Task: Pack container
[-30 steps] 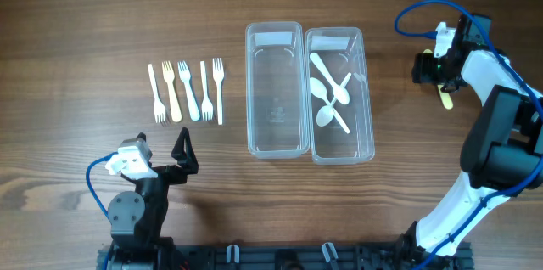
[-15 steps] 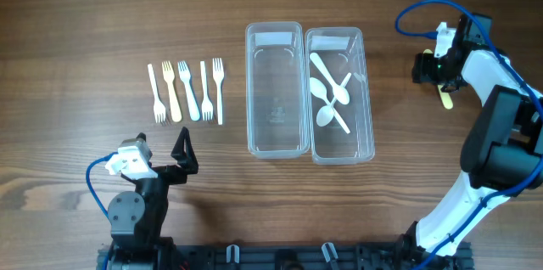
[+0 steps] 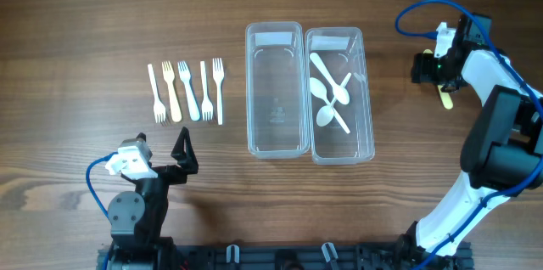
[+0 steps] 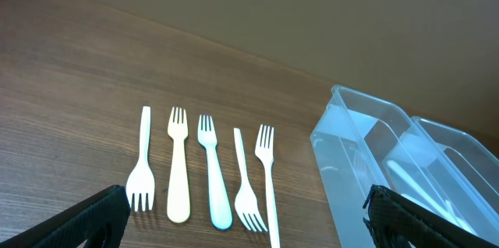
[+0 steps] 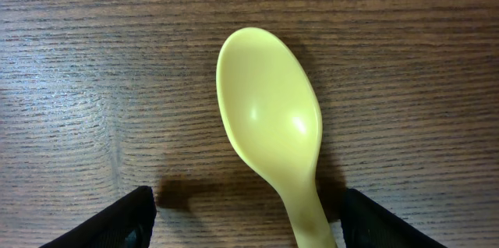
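In the right wrist view the yellow spoon [image 5: 269,115] lies flat on the worktop [image 5: 78,84], bowl toward the top of the frame, handle running down between the fingertips of the right gripper [image 5: 249,221], which stands open and straddles it without touching. Overhead, it lies right of the container [image 3: 368,92] holding 3 white spoons [image 3: 329,92]; the left gripper [image 3: 163,149], wide open, sits far off at lower left
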Controlling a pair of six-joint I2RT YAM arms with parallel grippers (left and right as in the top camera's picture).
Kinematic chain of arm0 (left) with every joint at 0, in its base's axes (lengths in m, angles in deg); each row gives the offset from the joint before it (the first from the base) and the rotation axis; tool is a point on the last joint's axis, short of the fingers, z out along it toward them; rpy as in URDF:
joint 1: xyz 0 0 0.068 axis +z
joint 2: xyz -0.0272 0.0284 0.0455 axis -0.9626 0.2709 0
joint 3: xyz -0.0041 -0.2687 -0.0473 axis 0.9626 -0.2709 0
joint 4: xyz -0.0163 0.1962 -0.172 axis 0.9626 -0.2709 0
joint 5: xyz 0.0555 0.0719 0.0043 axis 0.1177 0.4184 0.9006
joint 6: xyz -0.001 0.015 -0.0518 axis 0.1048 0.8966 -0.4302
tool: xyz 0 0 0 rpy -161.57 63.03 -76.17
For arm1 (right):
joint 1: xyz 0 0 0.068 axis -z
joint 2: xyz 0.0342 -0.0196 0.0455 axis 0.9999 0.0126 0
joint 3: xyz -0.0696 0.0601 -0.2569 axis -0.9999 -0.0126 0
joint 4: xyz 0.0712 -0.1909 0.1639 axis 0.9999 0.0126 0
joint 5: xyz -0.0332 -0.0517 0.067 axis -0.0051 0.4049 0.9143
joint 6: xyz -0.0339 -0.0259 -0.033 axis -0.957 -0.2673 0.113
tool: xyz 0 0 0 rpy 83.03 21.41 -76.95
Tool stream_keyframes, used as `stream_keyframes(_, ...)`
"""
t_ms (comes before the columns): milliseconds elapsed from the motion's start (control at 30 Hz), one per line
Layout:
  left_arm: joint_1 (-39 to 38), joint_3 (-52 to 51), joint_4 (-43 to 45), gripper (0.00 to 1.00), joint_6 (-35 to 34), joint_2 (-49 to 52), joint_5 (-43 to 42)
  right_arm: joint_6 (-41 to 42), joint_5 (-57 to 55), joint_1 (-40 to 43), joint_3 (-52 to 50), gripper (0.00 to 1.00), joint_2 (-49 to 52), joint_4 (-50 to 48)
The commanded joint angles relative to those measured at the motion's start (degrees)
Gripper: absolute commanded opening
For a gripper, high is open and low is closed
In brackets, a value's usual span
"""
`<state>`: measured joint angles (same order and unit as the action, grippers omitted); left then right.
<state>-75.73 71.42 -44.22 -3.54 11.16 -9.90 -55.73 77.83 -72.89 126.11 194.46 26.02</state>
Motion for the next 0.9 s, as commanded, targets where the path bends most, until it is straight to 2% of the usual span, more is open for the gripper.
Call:
stream_keyframes(0, -0.3, -0.4, 0.2, 1.0, 1.4, -0.5, 0.3, 1.6, -1.1, 0.6, -1.6, 0.75, 3.8, 1.6)
stream_keyframes(267, -0.3, -0.4, 0.2, 1.0, 1.4, -0.5, 0.3, 1.3, -4.7, 0.6, -1.6, 0.73, 3.8, 0.7)
stream_keyframes(400, -0.3, -0.4, 0.2, 1.0, 1.4, -0.5, 0.3, 1.3, -4.7, 0.6, -1.8, 0.56, 4.0, 0.4)
stream_keyframes(567, -0.3, -0.4, 0.2, 1.0, 1.4, -0.5, 0.3, 1.5, -4.5, 0.6, -1.8, 0.13, 5.3, 0.0)
stream_keyframes(633, -0.3, -0.4, 0.2, 1.0, 1.4, -0.5, 0.3, 1.6, -3.9, 0.6, -1.8, 0.05, 5.6, -0.1)
stream_keyframes(867, -0.3, -0.4, 0.2, 1.0, 1.4, -0.5, 0.3, 3.5, 0.4, 0.6, -1.8, 0.04, 5.5, -1.2)
